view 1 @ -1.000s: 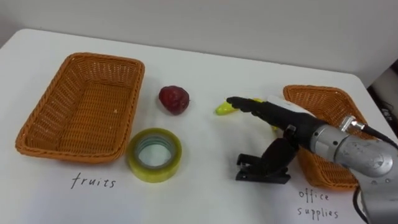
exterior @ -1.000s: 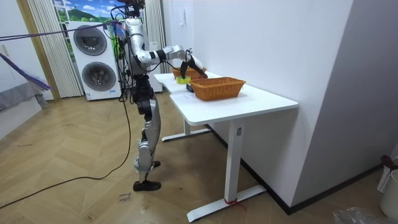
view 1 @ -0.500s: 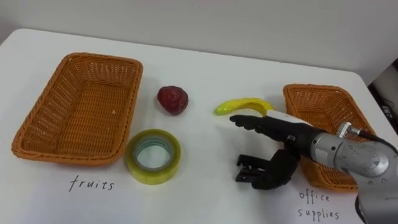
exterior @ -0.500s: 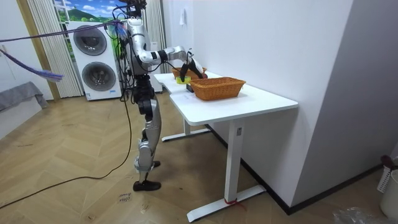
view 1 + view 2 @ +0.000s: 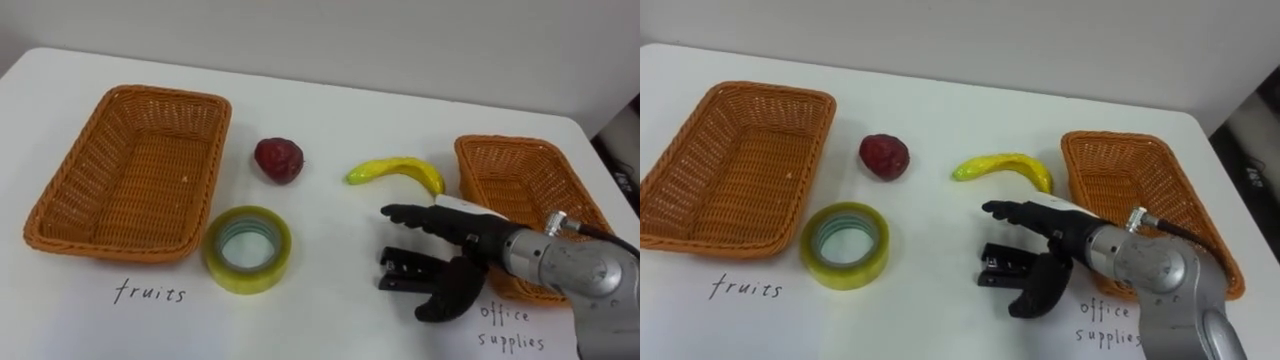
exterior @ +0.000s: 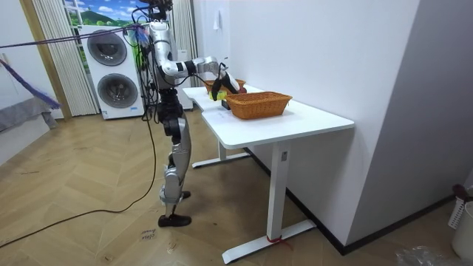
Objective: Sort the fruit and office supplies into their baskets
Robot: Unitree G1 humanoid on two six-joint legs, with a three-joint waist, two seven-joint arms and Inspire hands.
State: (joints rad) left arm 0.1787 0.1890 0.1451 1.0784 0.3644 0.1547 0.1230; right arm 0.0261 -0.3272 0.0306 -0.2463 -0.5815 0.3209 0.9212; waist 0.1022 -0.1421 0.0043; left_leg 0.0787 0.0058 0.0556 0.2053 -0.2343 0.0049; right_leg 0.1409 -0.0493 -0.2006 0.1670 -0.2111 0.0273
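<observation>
Poised with the dark right hand (image 5: 478, 248) open, fingers straight above and thumb below the small black stapler-like tool (image 5: 401, 271) lying on the white table (image 5: 330, 120) beside the orange wicker basket (image 5: 500, 143); could shove it away by closing off-centre, or snag the rim.

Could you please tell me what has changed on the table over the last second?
The right hand drew back toward the robot, off the banana, and now hovers open over the black stapler, thumb at its near side, grasping nothing. The banana, stapler, red fruit, tape roll, fruits basket and office supplies basket stayed put.
</observation>
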